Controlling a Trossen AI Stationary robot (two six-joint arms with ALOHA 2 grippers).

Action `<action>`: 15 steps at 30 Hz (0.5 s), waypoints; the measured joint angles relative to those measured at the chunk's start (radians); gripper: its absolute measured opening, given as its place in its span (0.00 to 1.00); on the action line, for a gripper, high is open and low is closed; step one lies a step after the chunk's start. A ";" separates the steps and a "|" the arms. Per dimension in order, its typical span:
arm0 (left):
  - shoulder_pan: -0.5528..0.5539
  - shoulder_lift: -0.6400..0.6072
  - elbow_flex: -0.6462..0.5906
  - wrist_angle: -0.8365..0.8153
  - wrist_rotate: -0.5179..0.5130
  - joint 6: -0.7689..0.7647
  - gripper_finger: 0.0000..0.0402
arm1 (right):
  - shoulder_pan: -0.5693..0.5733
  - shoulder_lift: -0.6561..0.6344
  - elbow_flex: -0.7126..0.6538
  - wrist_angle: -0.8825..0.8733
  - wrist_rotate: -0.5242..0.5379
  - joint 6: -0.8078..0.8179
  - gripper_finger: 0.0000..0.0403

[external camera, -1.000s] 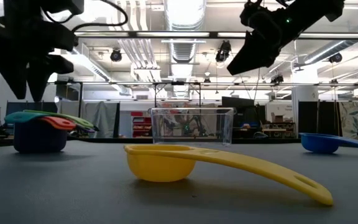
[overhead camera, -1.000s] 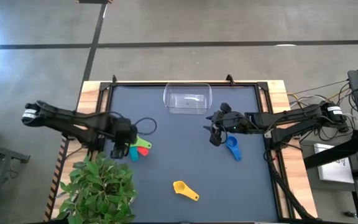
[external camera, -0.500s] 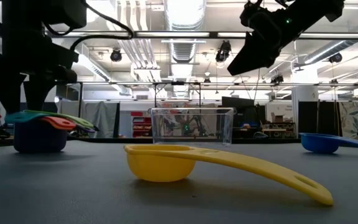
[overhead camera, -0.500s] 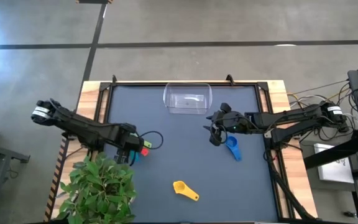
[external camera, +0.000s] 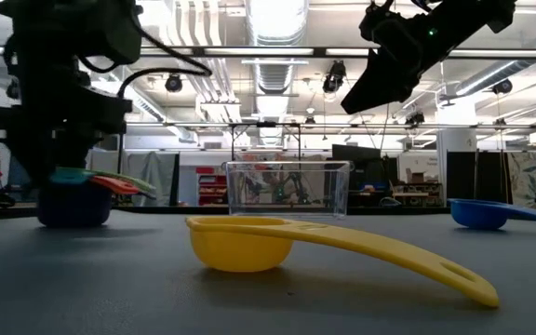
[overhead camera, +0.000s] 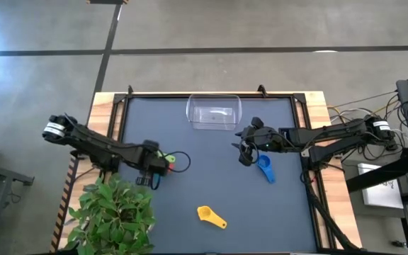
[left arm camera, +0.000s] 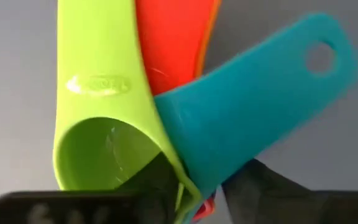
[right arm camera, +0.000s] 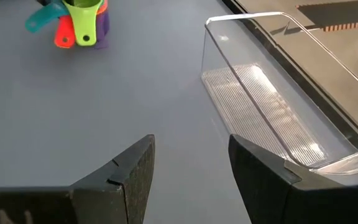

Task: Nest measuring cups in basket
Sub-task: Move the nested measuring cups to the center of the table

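Note:
A nested stack of measuring cups [overhead camera: 164, 161], green on top with teal, red and orange handles fanned out, stands on the table's left half, and my left gripper [overhead camera: 151, 168] has come down onto it. In the low view the stack [external camera: 74, 197] rests on its dark bottom cup. The yellow cup [overhead camera: 211, 216] lies near the table's near edge. The blue cup [overhead camera: 264, 168] lies right of centre, just below my right gripper [overhead camera: 245, 150], which hovers open above the table. The clear basket [overhead camera: 214, 113] sits at the far edge. My left gripper comes at the stack from above, pointing down. One finger [left arm camera: 151, 186] stands inside the green top cup's bowl [left arm camera: 104, 149] and the other finger [left arm camera: 260, 186] outside it, with the nested walls [left arm camera: 185, 186] between them. The stack stands upright with its bottom on the table.
A potted plant [overhead camera: 112, 212] overhangs the table's near left corner, close to my left arm. A black cable loop [overhead camera: 180, 161] lies right of the stack. Bare table stretches between the stack and the basket [right arm camera: 272, 106].
My left gripper has moved toward the table's right and down onto the cup stack, ending with its fingers at the top cup. The stack has shifted a little toward the right along the table. My right arm has kept still.

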 joint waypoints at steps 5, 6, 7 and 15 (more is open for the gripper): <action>0.006 -0.008 0.026 0.096 -0.034 0.001 0.13 | 0.000 0.000 0.000 0.000 0.000 -0.002 0.48; 0.006 -0.009 0.031 0.119 -0.058 0.006 0.13 | 0.000 0.000 0.000 0.001 0.000 -0.002 0.48; 0.008 -0.010 0.037 0.139 -0.078 0.017 0.13 | 0.000 0.000 0.000 0.000 0.000 -0.002 0.48; 0.071 0.017 0.073 0.319 -0.096 0.151 0.13 | 0.000 0.000 0.000 0.001 0.000 -0.007 0.48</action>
